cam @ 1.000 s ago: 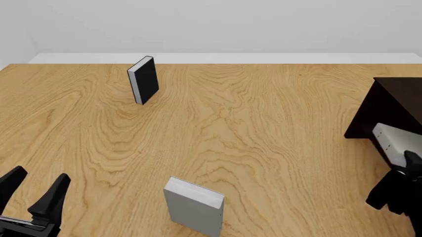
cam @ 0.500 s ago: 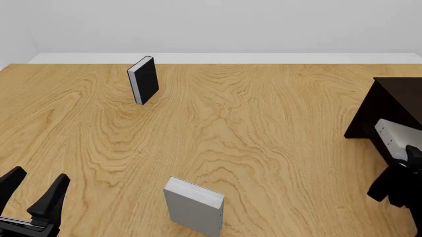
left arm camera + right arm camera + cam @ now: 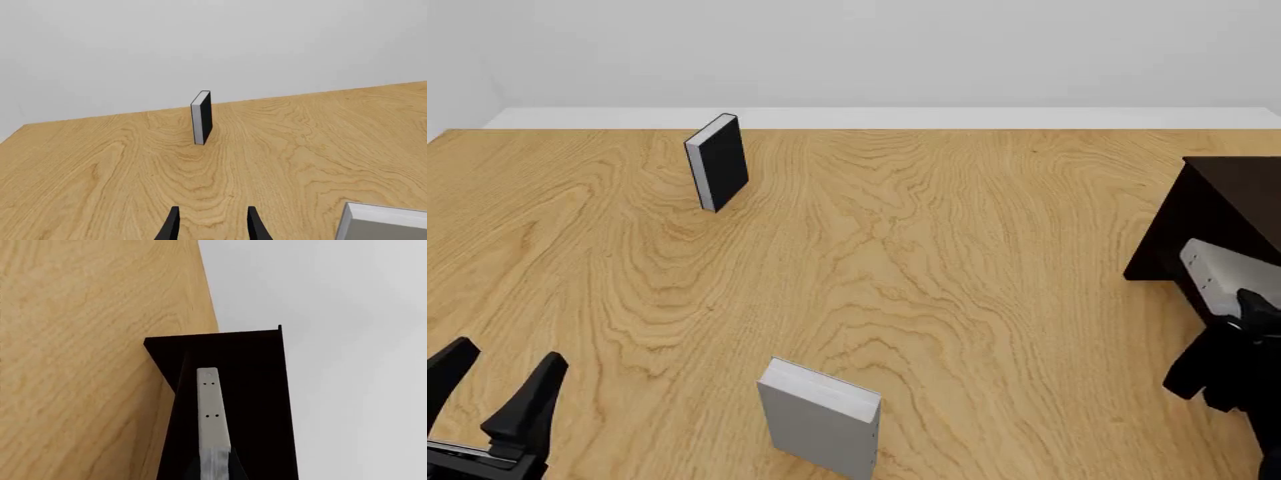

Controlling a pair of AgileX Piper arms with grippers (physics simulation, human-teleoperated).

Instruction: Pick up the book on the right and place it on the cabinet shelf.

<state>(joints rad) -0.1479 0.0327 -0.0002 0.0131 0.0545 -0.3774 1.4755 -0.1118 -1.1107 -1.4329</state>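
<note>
Since a second ago, we see the right gripper (image 3: 1237,318) has carried the book (image 3: 1217,277) slightly left and farther, deeper against the cabinet shelf (image 3: 1214,225); nothing else on the table (image 3: 961,260) has shifted. We find the book at the far right, its slim grey length lying against the dark cabinet, tiny dark dots showing along its narrow face (image 3: 212,410). In the right wrist view the jaws pinch the book's near end, the dark cabinet (image 3: 260,390) behind it. Our left gripper (image 3: 487,395) hangs at the near left with its jaws spread, nothing between them. A broader grey book (image 3: 818,418) stands near centre, and a black-covered book (image 3: 717,162) stands upright far left.
</note>
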